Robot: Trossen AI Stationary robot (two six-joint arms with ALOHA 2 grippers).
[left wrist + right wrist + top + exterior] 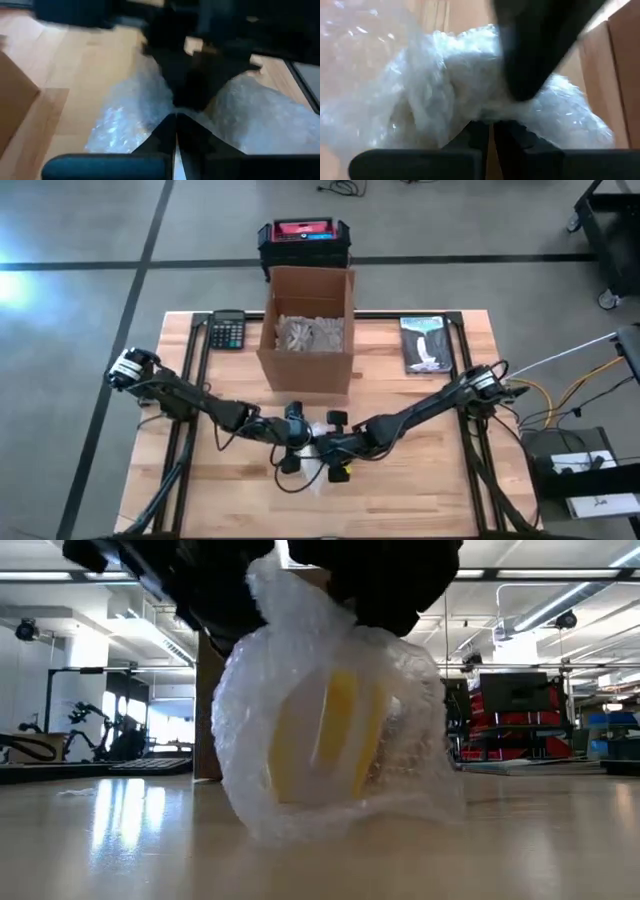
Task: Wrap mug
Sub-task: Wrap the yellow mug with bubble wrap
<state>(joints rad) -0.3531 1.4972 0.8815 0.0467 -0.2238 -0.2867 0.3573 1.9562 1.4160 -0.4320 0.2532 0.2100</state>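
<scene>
The wrapping looks mostly done: the mug is already covered on every side that shows by bubble wrap, and what seems left is closing and tucking the loose ends gathered at the top. The bundle sits on the counter in the lower middle of the high view, in front of the open cardboard box. Through the cloudy, crinkled plastic the mug reads as a yellow shape, seemingly tipped a little, with the wrap flaring out at its base. Both arms meet over it. The left tool has its fingers pressed together, pinching a fold of wrap. The right tool is likewise nearly closed, gripping the bunched plastic from the other side
</scene>
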